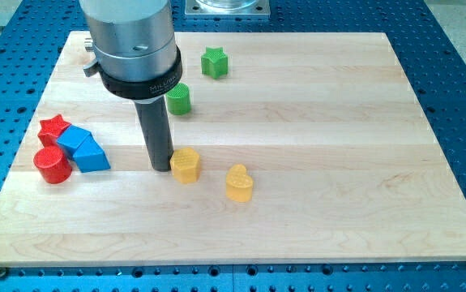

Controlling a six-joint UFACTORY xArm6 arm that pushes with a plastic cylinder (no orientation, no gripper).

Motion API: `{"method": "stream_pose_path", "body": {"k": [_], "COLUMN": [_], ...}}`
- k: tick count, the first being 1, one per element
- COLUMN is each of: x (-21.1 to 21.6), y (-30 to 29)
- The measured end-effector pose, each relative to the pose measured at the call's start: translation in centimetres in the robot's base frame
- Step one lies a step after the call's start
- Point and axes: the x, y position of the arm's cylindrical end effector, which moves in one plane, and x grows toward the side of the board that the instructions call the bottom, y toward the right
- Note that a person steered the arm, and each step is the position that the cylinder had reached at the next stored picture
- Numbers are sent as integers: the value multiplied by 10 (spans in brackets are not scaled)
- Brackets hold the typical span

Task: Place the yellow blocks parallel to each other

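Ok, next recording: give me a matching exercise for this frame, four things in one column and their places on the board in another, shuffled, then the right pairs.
Things:
1. green star block
2. red cylinder block
3. yellow heart block
4. my tip

Places:
A. at the view's far left, below the blue blocks
B. just left of the other yellow block
C. near the view's top edge of the wooden board
D. right of and slightly below the other yellow block

Pairs: 1-C, 2-A, 3-D, 4-B
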Motion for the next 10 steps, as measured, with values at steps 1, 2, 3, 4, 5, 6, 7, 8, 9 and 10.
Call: {"method": "stream_pose_path", "body": {"k": [1,2,3,4,5,6,7,8,9,10], "x": [1,-24,-47,-11,-8,-55,-52,-33,-21,10], "y": [28,44,82,52,51,91,111,122,119,104]}}
